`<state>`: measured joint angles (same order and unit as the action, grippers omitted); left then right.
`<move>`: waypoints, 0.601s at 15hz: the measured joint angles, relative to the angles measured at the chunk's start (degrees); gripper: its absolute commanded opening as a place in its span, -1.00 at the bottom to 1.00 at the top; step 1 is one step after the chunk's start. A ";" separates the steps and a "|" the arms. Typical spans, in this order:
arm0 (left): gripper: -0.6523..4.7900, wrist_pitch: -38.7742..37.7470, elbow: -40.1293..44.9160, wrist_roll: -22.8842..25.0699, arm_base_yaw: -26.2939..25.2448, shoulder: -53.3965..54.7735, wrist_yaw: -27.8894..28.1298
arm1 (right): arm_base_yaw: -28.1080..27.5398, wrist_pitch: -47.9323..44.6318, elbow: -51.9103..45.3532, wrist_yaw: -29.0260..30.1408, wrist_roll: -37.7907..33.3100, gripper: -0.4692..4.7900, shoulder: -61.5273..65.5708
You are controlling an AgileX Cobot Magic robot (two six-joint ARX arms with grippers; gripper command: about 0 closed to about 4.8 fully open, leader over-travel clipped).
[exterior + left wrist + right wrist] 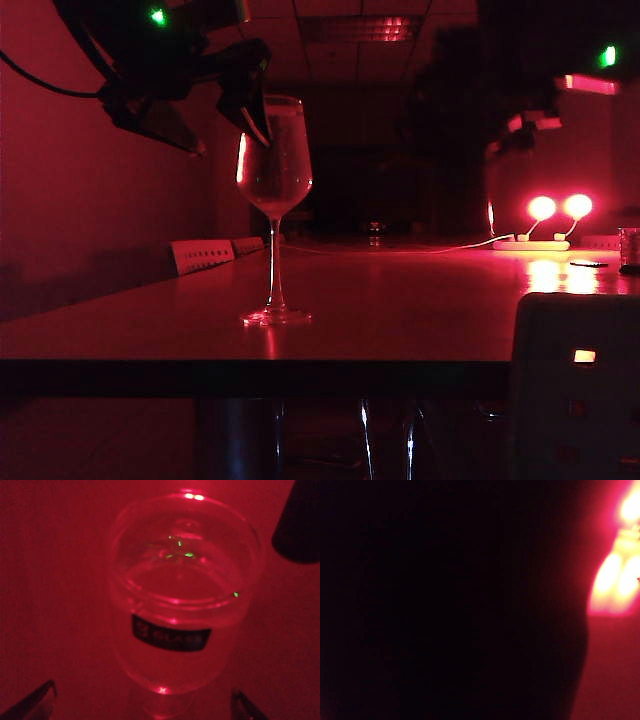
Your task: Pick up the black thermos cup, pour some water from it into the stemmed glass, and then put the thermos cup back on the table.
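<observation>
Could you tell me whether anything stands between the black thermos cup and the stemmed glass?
Nothing visible on the table lies between them. The open left gripper hangs at the rim of the stemmed glass, away from the black thermos cup; the right gripper is too dark to see.

A dark mass (450, 600) fills the right wrist view — right gripper's jaws hidden.
</observation>
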<state>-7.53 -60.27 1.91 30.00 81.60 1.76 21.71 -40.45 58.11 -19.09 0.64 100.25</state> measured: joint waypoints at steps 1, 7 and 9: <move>1.00 0.00 0.00 0.22 -0.02 0.00 0.02 | -0.92 -2.40 0.00 0.00 -0.63 -0.26 1.57; 1.00 0.26 0.00 1.09 0.00 0.00 0.00 | -3.52 -12.66 0.04 4.63 -1.95 -0.26 8.28; 1.00 0.46 0.00 1.09 0.00 0.00 0.00 | -3.52 -13.38 0.02 5.68 -1.95 -0.26 10.80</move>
<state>-7.07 -60.27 3.01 30.00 81.60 1.76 18.20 -53.82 58.13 -13.41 -1.30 111.04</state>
